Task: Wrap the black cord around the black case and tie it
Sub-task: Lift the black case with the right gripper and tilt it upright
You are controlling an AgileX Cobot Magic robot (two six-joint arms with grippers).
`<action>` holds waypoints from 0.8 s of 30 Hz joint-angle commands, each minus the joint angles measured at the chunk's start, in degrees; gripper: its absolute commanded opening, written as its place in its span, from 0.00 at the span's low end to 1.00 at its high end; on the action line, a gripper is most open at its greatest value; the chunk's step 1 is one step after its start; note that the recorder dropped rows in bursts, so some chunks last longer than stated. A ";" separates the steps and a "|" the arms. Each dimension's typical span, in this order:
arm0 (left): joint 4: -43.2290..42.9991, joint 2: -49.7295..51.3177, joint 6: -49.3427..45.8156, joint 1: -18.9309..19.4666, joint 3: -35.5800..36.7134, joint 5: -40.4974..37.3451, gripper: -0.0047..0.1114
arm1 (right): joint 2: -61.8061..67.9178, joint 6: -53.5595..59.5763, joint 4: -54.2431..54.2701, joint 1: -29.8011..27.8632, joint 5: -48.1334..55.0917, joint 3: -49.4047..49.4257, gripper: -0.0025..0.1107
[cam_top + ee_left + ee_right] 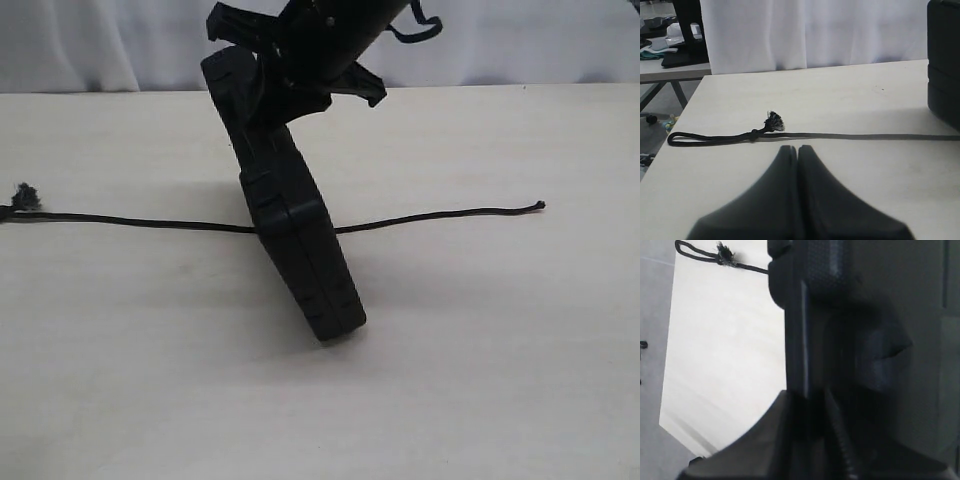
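one black cord (130, 220), one black case (295, 230), two end effectors, all over one pale table (480, 380).

the right end effector (265, 85) comes down from above and is clamped on the upper edge of the case. in the right wrist view its fingers (785, 405) sit either side of that edge, nearly together. the case stands on edge, tilted, with its lower corner at the table; contact there is hard to judge.

the left end effector (797, 149) has its tips pressed together, holds nothing, and hovers well above the table without touching the cord.

the cord lies almost straight across the table, crossing behind the case. its frayed tuft (774, 121) and a small loop (685, 139) are at the left end, and a tiny knot (540, 205) at the right.
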State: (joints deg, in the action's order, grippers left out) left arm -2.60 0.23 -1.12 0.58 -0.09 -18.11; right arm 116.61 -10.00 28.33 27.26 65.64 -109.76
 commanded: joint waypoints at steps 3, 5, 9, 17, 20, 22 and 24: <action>0.14 -0.23 0.50 -0.32 0.09 0.42 0.04 | -0.07 0.13 -7.52 -0.75 -4.16 1.56 0.06; 0.14 -0.23 0.50 -0.32 0.09 0.42 0.04 | -0.07 -0.63 -14.02 -0.75 -3.05 1.56 0.06; 0.14 -0.23 0.50 -0.32 0.09 0.42 0.04 | -0.07 -4.41 -20.16 -0.75 -2.51 1.56 0.09; 0.14 -0.23 0.50 -0.32 0.09 0.42 0.04 | -0.07 -3.04 -20.25 -0.75 -0.78 1.56 0.37; 0.14 -0.23 0.50 -0.32 0.09 0.42 0.04 | -0.07 -4.24 -21.29 -0.75 -0.13 1.56 0.36; 0.14 -0.23 0.50 -0.32 0.09 0.42 0.04 | -0.07 -6.56 -23.68 -0.75 0.56 1.56 0.36; 0.14 -0.23 0.50 -0.32 0.09 0.42 0.04 | -0.07 -7.35 -24.92 -0.75 0.90 1.56 0.36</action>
State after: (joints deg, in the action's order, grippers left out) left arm -2.60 0.23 -1.12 0.58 -0.09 -18.11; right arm 114.79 -16.16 11.03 27.26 63.09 -109.31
